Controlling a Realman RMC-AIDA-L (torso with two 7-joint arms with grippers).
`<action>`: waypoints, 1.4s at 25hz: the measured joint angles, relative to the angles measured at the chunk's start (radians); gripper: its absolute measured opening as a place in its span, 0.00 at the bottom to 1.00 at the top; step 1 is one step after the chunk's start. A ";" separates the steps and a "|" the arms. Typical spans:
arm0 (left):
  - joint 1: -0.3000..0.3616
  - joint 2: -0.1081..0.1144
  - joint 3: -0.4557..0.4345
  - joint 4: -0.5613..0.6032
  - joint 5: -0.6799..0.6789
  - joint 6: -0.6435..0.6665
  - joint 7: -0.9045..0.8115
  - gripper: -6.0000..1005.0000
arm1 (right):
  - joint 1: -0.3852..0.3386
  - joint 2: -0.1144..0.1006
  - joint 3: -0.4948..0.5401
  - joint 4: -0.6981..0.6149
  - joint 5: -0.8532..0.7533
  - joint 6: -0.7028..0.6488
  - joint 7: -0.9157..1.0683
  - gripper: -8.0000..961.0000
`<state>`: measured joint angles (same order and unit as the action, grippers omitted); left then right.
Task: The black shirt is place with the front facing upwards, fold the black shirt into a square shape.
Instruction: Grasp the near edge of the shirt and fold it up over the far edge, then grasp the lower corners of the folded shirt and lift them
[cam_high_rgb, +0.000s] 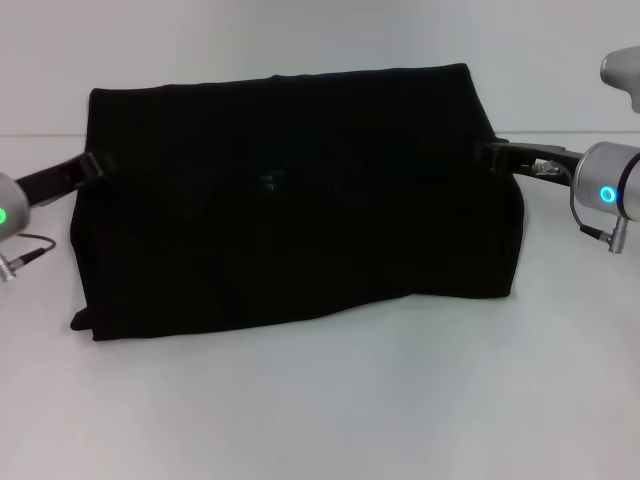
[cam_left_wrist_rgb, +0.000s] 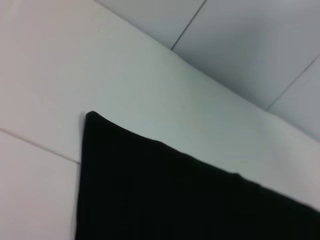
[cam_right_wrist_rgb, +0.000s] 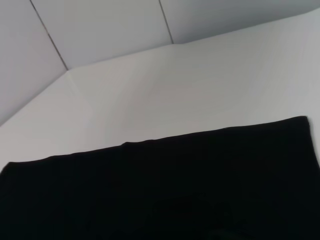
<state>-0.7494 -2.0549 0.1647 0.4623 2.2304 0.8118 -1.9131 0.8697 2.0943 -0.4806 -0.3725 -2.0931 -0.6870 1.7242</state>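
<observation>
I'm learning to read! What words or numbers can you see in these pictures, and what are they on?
There is nothing to read here.
The shirt shows only plain black cloth, with no lettering in view.
A small blue spot on the shirt is too small and blurred to read.

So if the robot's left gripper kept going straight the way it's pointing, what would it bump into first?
The black shirt. The left gripper already sits at its left edge, pointing inward, though depth is unclear.

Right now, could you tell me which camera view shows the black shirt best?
The head view: the whole black shirt shows there, spread on the white table. Each wrist view shows only one black edge and corner of it.
</observation>
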 joint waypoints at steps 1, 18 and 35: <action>-0.004 -0.007 0.013 0.002 0.000 -0.018 0.011 0.08 | 0.001 0.001 0.000 0.006 0.012 0.007 -0.015 0.07; 0.107 0.151 0.114 0.020 -0.029 0.431 -0.249 0.43 | -0.178 -0.041 -0.021 -0.055 0.221 -0.367 -0.124 0.55; 0.238 0.129 0.375 0.136 -0.025 0.476 -0.255 0.89 | -0.298 -0.023 -0.300 -0.052 0.210 -0.640 -0.390 0.86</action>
<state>-0.5119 -1.9254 0.5394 0.5987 2.2058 1.2882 -2.1681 0.5720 2.0710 -0.7808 -0.4248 -1.8831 -1.3273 1.3338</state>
